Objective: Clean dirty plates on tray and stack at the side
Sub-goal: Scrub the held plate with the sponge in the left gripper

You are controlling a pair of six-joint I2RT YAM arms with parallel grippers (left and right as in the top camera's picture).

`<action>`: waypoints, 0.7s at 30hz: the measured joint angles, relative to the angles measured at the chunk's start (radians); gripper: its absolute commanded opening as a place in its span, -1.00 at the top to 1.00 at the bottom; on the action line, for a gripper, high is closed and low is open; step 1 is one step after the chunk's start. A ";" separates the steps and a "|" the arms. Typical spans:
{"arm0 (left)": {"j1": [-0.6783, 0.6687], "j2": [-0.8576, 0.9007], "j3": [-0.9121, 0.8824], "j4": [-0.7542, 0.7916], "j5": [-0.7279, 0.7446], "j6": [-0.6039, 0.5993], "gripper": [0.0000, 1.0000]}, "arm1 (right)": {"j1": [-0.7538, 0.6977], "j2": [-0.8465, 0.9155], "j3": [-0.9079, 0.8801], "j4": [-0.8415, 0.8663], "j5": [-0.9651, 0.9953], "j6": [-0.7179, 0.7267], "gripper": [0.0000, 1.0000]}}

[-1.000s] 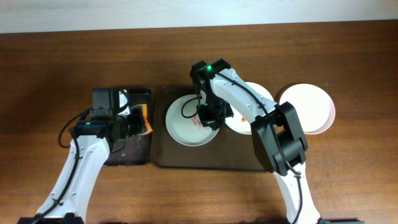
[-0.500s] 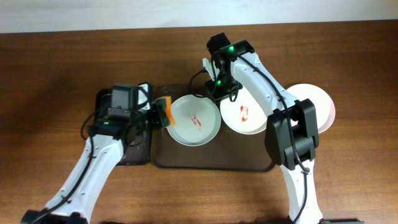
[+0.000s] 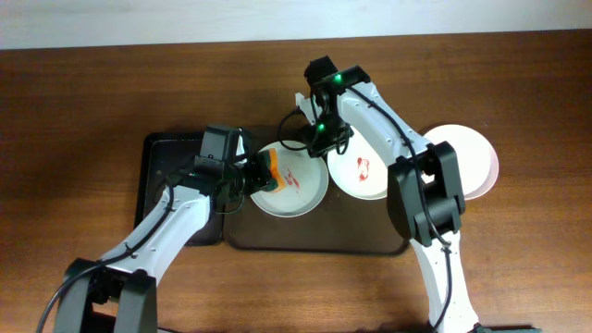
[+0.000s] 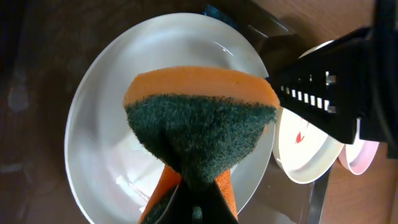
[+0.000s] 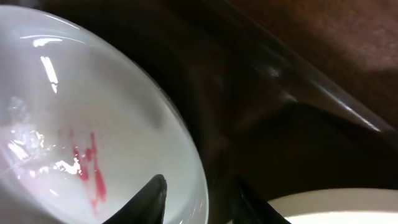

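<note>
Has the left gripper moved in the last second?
Yes. The left gripper, holding the sponge, went right, off the black tray to over the left plate.

Orange sponge [image 4: 202,118] with dark green face, white plates [image 3: 301,190] smeared red.

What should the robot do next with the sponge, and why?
I think it should press the sponge in its left hand down on the left plate and rub across the red smear. The sponge is over that plate's edge, the smear is not wiped yet, and the right hand straddles the rim, maybe to steady it.
</note>
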 measured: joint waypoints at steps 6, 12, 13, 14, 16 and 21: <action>0.000 0.000 0.000 -0.010 0.000 -0.006 1.00 | 0.000 0.014 0.000 -0.037 -0.051 0.029 0.84; 0.000 0.000 0.000 -0.015 0.000 -0.014 1.00 | 0.000 0.014 -0.001 -0.081 -0.140 0.097 0.92; 0.000 0.000 0.000 -0.015 0.000 -0.018 1.00 | 0.000 0.014 -0.001 -0.098 -0.146 0.124 0.92; 0.000 0.000 0.000 -0.015 0.000 -0.028 1.00 | 0.000 0.014 -0.001 -0.108 -0.150 0.141 0.92; -0.001 0.000 0.000 -0.023 0.000 -0.060 1.00 | 0.002 0.014 -0.001 -0.117 -0.153 0.170 0.92; -0.043 0.004 0.000 -0.029 -0.015 -0.191 1.00 | 0.015 0.014 -0.001 -0.117 -0.161 0.211 0.81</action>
